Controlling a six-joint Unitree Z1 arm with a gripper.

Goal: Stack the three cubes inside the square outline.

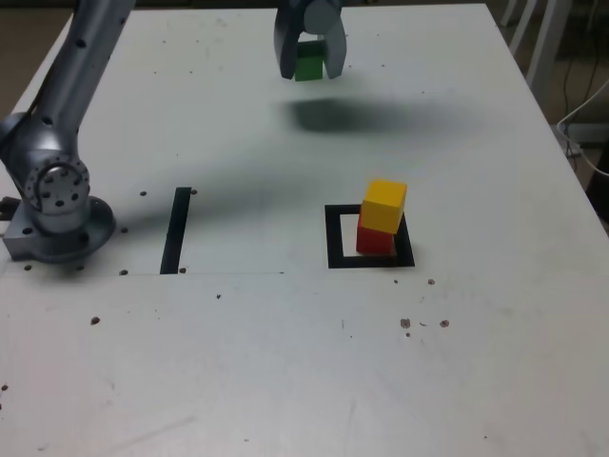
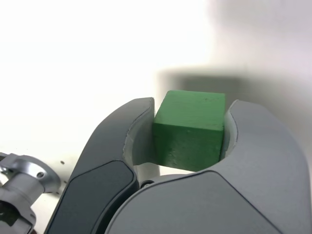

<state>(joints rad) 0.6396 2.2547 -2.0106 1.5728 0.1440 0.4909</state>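
My gripper (image 1: pixel 309 65) hangs above the far middle of the table, shut on the green cube (image 1: pixel 309 61). Its shadow falls on the table just below. In the wrist view the green cube (image 2: pixel 191 129) sits clamped between the two grey fingers (image 2: pixel 124 141). The yellow cube (image 1: pixel 384 206) rests on the red cube (image 1: pixel 375 238), slightly offset. That pair stands in the right part of the black square outline (image 1: pixel 339 238), well nearer the camera and to the exterior view's right of my gripper.
A straight black strip (image 1: pixel 176 229) lies on the table at the exterior view's left of the outline. The arm's base (image 1: pixel 57 214) is bolted at the left edge. Small dark specks dot the white table (image 1: pixel 285 362).
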